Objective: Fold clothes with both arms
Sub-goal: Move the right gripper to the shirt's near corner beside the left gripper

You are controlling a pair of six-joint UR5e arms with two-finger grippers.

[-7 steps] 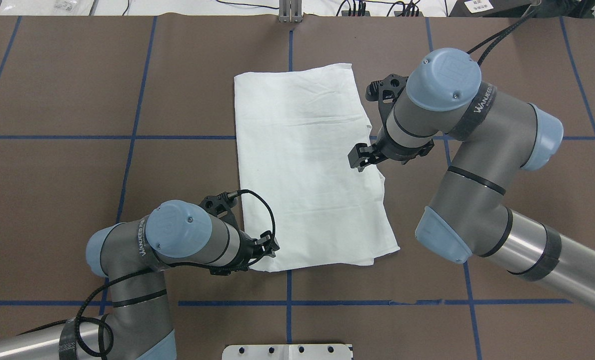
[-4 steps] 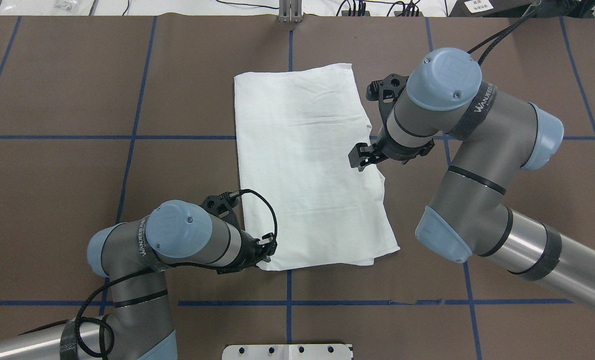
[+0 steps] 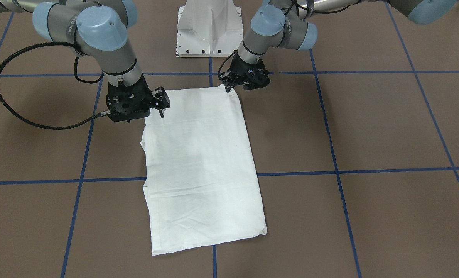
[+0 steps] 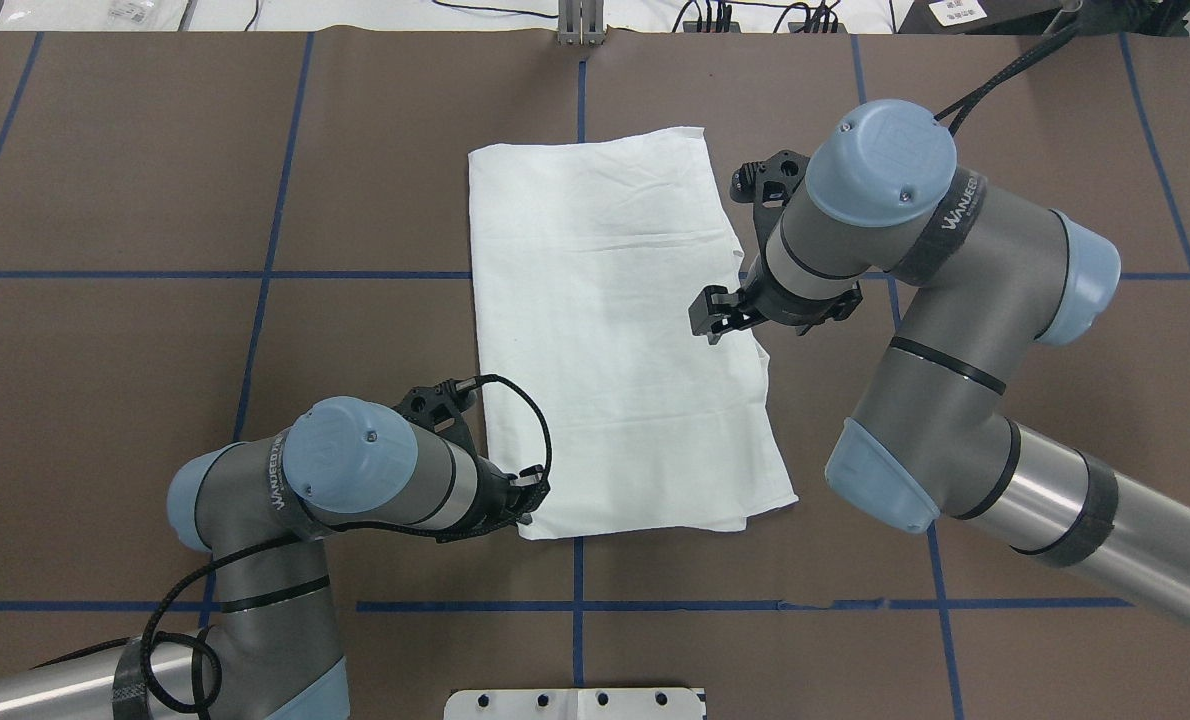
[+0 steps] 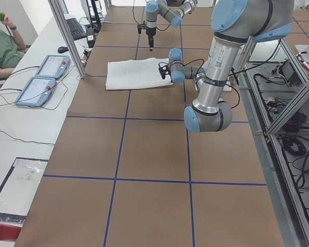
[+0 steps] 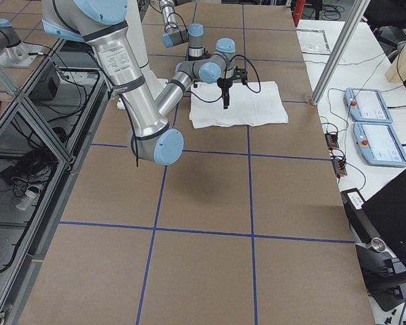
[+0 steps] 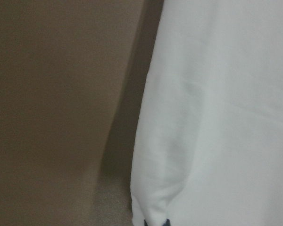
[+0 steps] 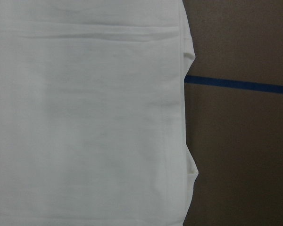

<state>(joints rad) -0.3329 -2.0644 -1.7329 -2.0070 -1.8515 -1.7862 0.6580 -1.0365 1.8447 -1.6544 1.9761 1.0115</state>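
The white shirt lies folded into a long rectangle mid-table, no print or label showing; it also shows in the front view. My left gripper is low at the shirt's near left corner and looks shut on it; in the front view its fingers meet at that corner. The left wrist view shows the shirt's edge very close. My right gripper hovers open above the shirt's right edge, also in the front view. The right wrist view shows the cloth's edge and the table from above.
The brown table carries blue tape grid lines. The white pedestal base stands at the robot's side. Two teach pendants lie on a side bench, and a seated person is beside them.
My left gripper has closed on the shirt's near corner. My right gripper has moved slightly left over the shirt.
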